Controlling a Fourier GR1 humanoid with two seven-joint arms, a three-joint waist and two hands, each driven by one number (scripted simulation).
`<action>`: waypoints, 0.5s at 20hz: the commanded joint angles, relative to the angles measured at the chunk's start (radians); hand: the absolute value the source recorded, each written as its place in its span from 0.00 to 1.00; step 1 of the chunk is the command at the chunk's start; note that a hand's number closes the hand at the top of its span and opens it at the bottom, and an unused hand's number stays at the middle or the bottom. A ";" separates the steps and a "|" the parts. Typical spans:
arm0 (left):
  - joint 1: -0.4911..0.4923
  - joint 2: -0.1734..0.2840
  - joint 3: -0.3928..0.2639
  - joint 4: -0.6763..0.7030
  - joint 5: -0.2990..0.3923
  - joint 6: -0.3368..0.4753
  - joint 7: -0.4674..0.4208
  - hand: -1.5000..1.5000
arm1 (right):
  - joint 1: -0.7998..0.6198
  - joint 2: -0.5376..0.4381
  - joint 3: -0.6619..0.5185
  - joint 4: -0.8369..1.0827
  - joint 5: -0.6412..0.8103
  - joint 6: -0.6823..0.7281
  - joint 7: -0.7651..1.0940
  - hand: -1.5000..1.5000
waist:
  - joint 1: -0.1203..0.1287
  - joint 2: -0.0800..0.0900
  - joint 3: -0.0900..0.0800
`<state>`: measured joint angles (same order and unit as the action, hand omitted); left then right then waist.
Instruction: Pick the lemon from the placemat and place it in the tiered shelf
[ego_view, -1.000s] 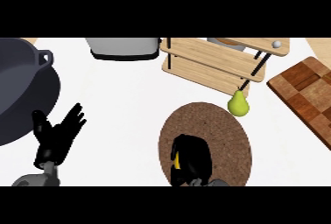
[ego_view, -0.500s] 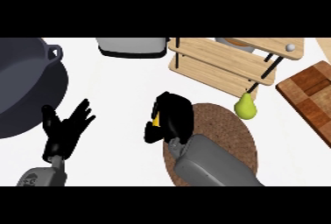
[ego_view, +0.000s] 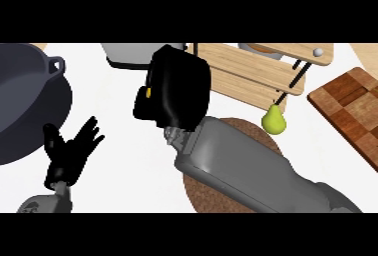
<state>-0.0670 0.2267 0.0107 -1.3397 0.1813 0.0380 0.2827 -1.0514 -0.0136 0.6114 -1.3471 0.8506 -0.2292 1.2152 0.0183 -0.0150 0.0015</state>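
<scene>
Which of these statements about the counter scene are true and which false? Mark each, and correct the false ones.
1. The right hand is curled round the yellow lemon. True.
2. The lemon lies on the placemat. False: it is held up near the tiered shelf.
3. The left hand is open beside the dark pot. True.
4. The pear sits inside the pot. False: it is beside the placemat, below the shelf.
</scene>
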 joint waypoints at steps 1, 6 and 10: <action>0.014 -0.009 0.010 0.027 0.004 0.002 -0.012 0.50 | -0.122 0.013 -0.057 -0.036 0.053 0.091 0.271 1.00 | -0.021 -0.002 -0.004; -0.001 0.038 0.033 -0.022 0.025 -0.020 0.043 0.50 | -0.272 0.013 -0.235 0.043 0.094 0.173 0.257 1.00 | -0.018 0.002 -0.002; -0.012 -0.007 0.017 0.038 0.002 0.006 0.009 0.50 | -0.334 0.007 -0.339 0.082 0.102 0.190 0.231 1.00 | -0.025 0.009 -0.003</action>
<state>-0.0626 0.2375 0.0325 -1.3377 0.1889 0.0339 0.2873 -1.2840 -0.0148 0.3749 -1.3040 0.9382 -0.1222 1.2356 -0.0022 -0.0128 0.0017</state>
